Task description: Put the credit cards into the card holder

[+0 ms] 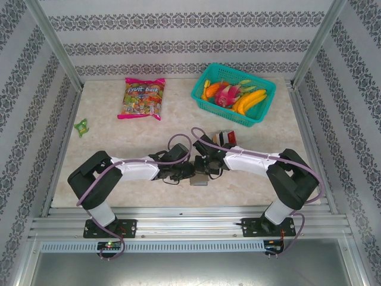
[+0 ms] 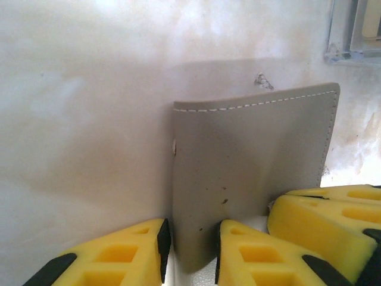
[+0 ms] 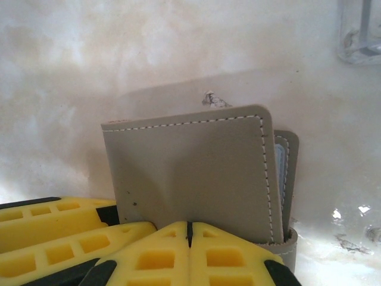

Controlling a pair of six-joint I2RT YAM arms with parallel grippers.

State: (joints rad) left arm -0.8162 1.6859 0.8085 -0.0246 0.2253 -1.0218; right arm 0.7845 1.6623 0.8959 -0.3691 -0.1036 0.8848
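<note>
Grey card holder [image 3: 190, 173], white stitching; yellow jaws; teal basket [image 1: 229, 112].

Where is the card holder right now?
In the top view the card holder is at centre-front of the table; the left wrist view shows it between the left gripper's open fingers, the right gripper beside it.

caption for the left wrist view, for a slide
Left gripper with the folded gray card holder between its open yellow fingers, the pale marbled table behind it

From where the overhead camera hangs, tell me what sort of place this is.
Probably a robot test cell: metal frame rails, wallpapered panels around a table, and a fruit basket as a prop.
</note>
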